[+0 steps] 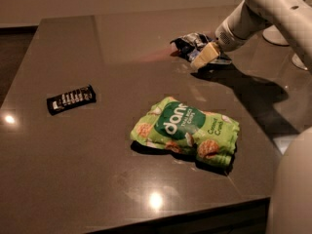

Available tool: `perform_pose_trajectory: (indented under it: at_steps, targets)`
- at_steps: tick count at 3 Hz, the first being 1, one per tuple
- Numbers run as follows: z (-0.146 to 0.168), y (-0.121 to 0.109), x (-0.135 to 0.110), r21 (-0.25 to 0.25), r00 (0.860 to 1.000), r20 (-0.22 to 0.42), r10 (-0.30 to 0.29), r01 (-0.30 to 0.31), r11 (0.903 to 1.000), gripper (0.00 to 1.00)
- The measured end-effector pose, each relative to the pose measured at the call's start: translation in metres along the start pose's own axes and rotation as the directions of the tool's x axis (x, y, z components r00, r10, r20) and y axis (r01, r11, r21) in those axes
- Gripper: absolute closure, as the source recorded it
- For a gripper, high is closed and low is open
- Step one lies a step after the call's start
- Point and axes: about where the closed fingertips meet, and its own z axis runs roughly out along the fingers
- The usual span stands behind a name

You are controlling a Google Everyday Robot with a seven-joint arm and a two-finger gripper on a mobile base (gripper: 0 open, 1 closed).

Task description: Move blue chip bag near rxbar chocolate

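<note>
The blue chip bag [191, 44] lies crumpled at the back right of the dark table [97, 169]. My gripper [204, 56] comes in from the upper right on the white arm, and its pale fingertip [204, 56] rests on or just over the bag's right half. The rxbar chocolate [71, 99], a flat black wrapper with white text, lies at the left of the table, far from the bag.
A larger bright green bag [187, 130] lies in the middle of the table, to the right of the bar and in front of the blue bag. White rounded shapes [275, 35] stand at the far right. The table's front edge runs along the bottom, and a white robot part [292, 189] fills the lower right corner.
</note>
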Motion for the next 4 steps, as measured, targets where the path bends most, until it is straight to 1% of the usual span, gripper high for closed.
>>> perform_pose_trajectory:
  at_steps: [1, 2, 3, 4]
  targets:
    - [0.003, 0.000, -0.001, -0.012, 1.000, 0.006, -0.013, 0.013, 0.9998, 0.41]
    - [-0.001, 0.012, -0.008, -0.043, 0.998, 0.025, -0.049, 0.050, 0.9978, 0.65]
    - [-0.010, 0.039, -0.022, -0.092, 0.991, 0.063, -0.116, 0.122, 0.9883, 0.88]
    - [-0.015, 0.071, -0.038, -0.144, 0.977, 0.101, -0.186, 0.199, 0.9694, 1.00]
